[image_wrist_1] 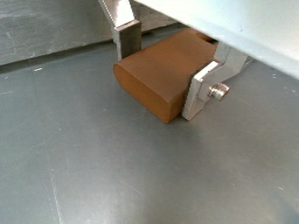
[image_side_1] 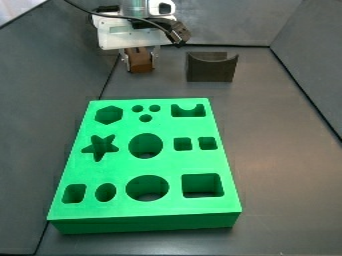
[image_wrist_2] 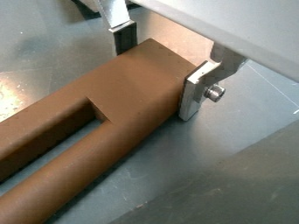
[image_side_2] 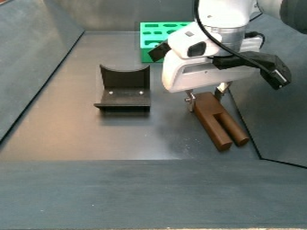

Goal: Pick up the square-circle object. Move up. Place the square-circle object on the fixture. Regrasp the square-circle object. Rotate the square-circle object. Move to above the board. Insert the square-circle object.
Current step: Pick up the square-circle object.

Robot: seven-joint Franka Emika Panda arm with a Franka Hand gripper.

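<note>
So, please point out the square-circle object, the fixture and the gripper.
square-circle object (image_side_2: 223,127): side view, top face of the bar.
fixture (image_side_1: 210,67): side view, front wall below the notch.
gripper (image_wrist_2: 163,54): wrist view, midway between the fingertips, around the peg's end.

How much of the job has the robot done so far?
Barely started. The gripper is down with its fingers on either side of the slim brown wooden peg, which lies on the grey floor. Lifting, resting it on the dark notched fixture, turning and inserting into the green board remain.
</note>
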